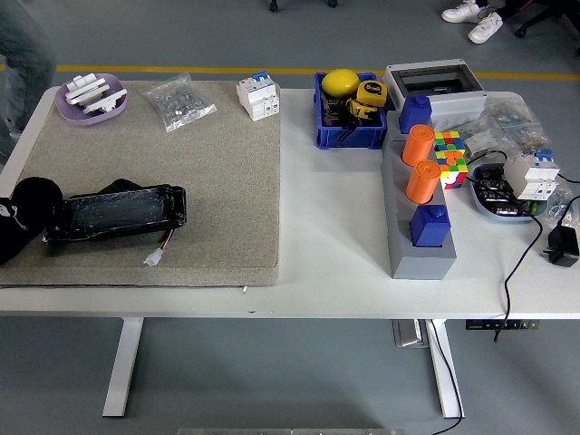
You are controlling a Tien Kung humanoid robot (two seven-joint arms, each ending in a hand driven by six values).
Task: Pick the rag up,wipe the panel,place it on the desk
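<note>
head view:
worktop (335,272): white, with a grey-beige mat (163,181) covering its left half.
panel (116,213): black and glossy, lying flat on the mat near the left edge, long side running left to right; thin wires with a small white plug (154,258) trail from its lower right.
left hand (27,213): out of view; whether its fingers are curled or apart cannot be told.
rag: cannot be made out with certainty; a dark rounded shape sits at the panel's left end.
far side of mat: purple dish (91,98) with white parts, clear bag (179,101) of small hardware, white circuit breaker (258,96).
right half: blue bin (349,113) with yellow items, grey tray (419,231) holding orange cylinders and blue blocks, colour cube (450,156) beside it.
</note>
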